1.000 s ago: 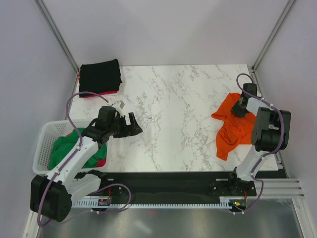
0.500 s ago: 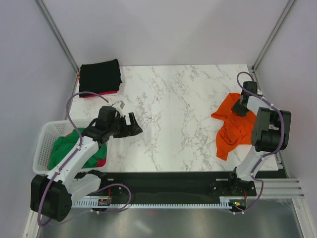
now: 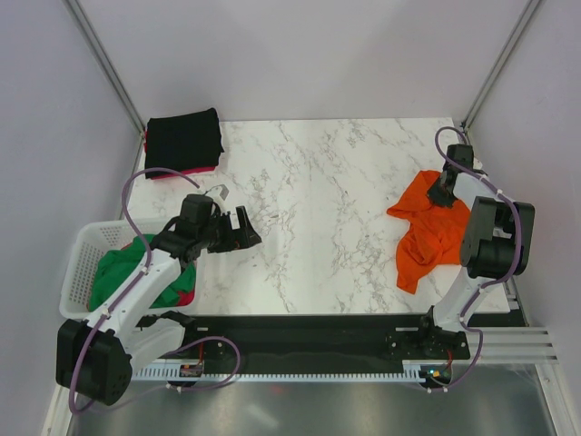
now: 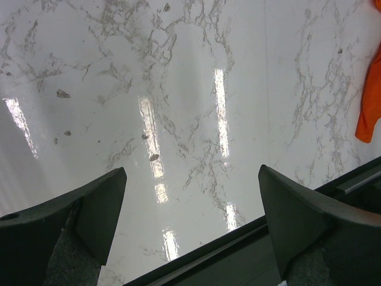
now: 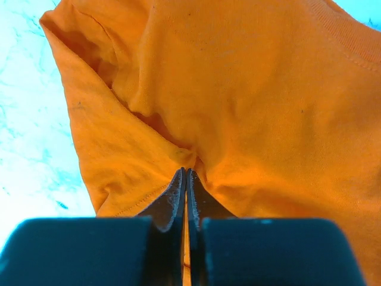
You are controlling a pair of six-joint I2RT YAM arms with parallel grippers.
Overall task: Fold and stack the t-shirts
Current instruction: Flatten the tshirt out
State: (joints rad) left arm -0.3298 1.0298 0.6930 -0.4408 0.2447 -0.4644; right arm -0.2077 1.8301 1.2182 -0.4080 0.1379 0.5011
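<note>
An orange t-shirt (image 3: 427, 229) lies crumpled at the right side of the marble table. My right gripper (image 3: 442, 193) sits on its far part and is shut on a pinch of the orange fabric (image 5: 250, 89), a thin fold caught between the fingers (image 5: 176, 196). A folded black t-shirt (image 3: 184, 141) lies at the far left corner on a pink-red one (image 3: 174, 173). A green t-shirt (image 3: 127, 271) fills the basket with a pink-red one (image 3: 186, 298) under it. My left gripper (image 3: 245, 228) hangs open over bare marble, nothing between its fingers (image 4: 98, 208).
A white lattice basket (image 3: 80, 263) stands at the near left beside the left arm. The black rail of the table's near edge (image 4: 250, 250) runs on the near side of the left gripper. Grey walls close the table on three sides.
My right gripper has closed on the orange fabric and shifted slightly toward the far side. The left arm has not moved.
</note>
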